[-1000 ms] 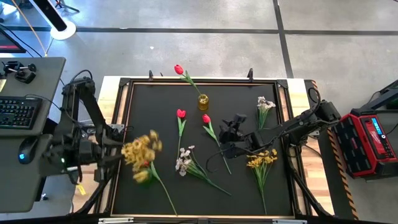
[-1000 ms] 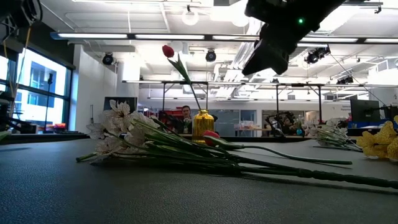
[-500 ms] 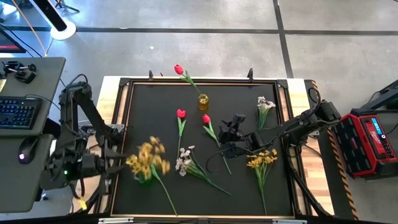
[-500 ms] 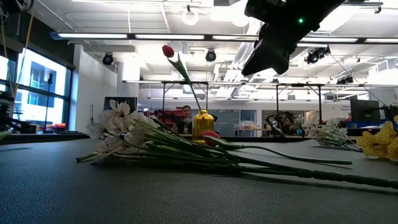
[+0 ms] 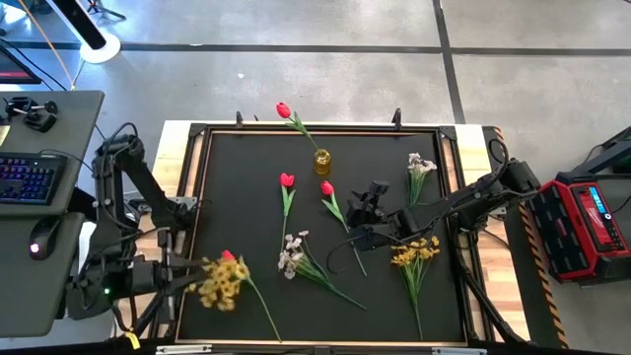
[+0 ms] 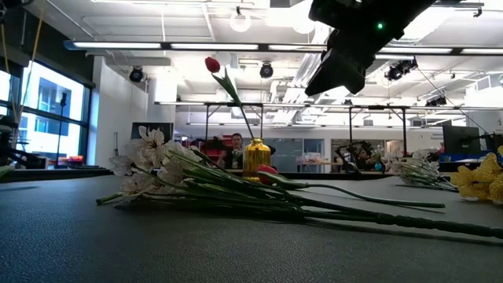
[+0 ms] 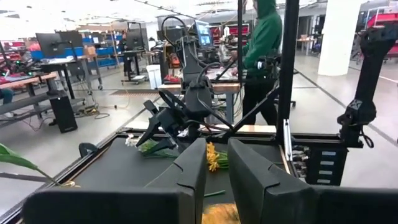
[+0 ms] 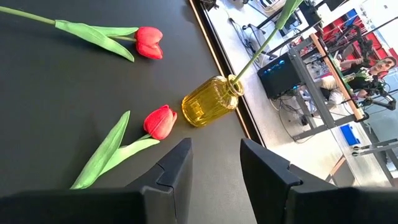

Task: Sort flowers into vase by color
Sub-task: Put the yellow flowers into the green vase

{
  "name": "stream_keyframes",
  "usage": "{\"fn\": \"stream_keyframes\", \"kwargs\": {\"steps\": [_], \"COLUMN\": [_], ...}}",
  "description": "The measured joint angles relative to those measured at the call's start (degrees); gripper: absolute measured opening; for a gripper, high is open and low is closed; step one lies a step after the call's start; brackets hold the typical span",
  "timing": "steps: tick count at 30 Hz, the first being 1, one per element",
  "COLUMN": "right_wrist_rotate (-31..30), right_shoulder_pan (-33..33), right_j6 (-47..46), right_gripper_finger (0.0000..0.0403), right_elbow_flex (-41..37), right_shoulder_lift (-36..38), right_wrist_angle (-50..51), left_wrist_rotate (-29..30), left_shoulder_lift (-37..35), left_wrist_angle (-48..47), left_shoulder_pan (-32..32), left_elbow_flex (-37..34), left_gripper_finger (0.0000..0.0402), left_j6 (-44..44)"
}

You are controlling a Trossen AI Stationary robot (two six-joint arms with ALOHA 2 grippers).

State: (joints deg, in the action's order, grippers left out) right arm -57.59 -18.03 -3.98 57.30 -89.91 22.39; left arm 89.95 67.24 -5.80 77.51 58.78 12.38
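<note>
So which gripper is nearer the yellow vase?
Right. The right gripper hovers just beyond the tulip lying beside the yellow vase; the left gripper is at the mat's near-left corner, by a yellow bunch.

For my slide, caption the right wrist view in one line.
Right gripper open above two red fabric tulips lying beside the amber glass vase.

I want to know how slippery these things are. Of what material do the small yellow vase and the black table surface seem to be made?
The yellow vase looks like tinted glass, or maybe clear plastic: it is see-through amber, glossy, with bright highlights and ribbed sides. The black table surface looks like a matte rubber or vinyl mat: the low view shows a fine pebbled grain and only a dull sheen.
</note>
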Motion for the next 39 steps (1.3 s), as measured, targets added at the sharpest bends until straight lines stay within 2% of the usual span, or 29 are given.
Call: {"fn": "stream_keyframes", "kwargs": {"steps": [5, 8, 11, 13, 15, 19, 21, 23, 25, 29, 31, 35, 37, 39], "right_wrist_rotate": [0.0, 0.0, 0.0, 0.0, 0.0, 0.0, 0.0, 0.0, 0.0, 0.0, 0.0, -0.1, -0.1, -0.1], "right_shoulder_pan": [0.0, 0.0, 0.0, 0.0, 0.0, 0.0, 0.0, 0.0, 0.0, 0.0, 0.0, 0.1, 0.1, 0.1], "right_j6": [0.4, 0.4, 0.0, 0.0, 0.1, 0.1, 0.2, 0.6, 1.4, 3.0, 4.0, 4.5, 5.1, 5.5], "right_gripper_finger": [0.0118, 0.0118, 0.0118, 0.0118, 0.0118, 0.0118, 0.0118, 0.0118, 0.0118, 0.0118, 0.0118, 0.0118, 0.0118, 0.0118], "right_elbow_flex": [0.0, 0.0, 0.0, 0.0, 0.0, 0.0, 0.0, 0.0, 0.0, 0.0, 0.0, 0.0, 0.0, 0.0], "right_shoulder_lift": [0.0, 0.0, 0.0, 0.0, 0.0, 0.0, 0.0, 0.0, 0.0, 0.0, 0.0, 0.0, 0.0, 0.0], "right_wrist_angle": [0.0, -0.1, -0.4, -0.5, -0.5, -0.5, -0.5, -0.6, -0.8, -1.7, -2.0, -2.1, -2.1, -2.1], "left_wrist_rotate": [0.0, 0.1, -4.4, -8.1, -9.5, -12.1, -18.4, -27.9, -36.7, -50.6, -57.9, -70.7, -74.2, -75.3], "left_shoulder_lift": [-5.2, -6.5, -4.3, -2.2, -0.1, 3.7, 5.1, 6.2, 7.8, 12.1, 14.9, 22.8, 27.3, 31.3], "left_wrist_angle": [0.2, 2.7, 8.7, 10.7, 10.6, 8.6, 6.0, 0.7, -7.3, -23.1, -27.5, -33.9, -39.8, -48.1], "left_shoulder_pan": [-0.7, -4.5, -10.0, -12.6, -14.1, -15.9, -17.4, -19.8, -23.2, -29.9, -32.8, -36.3, -37.4, -38.2], "left_elbow_flex": [1.0, 3.6, 6.6, 9.3, 12.7, 17.2, 18.3, 19.7, 21.8, 26.3, 29.1, 36.7, 42.1, 47.7], "left_gripper_finger": [0.006, 0.0062, 0.0062, 0.0062, 0.0062, 0.0062, 0.0062, 0.0058, 0.005, 0.0027, 0.0015, 0.0002, 0.0002, 0.0001], "left_j6": [-0.4, -7.0, -18.5, -22.9, -23.9, -20.0, -15.4, -7.0, 2.6, 18.2, 21.3, 21.4, 23.3, 27.1]}}
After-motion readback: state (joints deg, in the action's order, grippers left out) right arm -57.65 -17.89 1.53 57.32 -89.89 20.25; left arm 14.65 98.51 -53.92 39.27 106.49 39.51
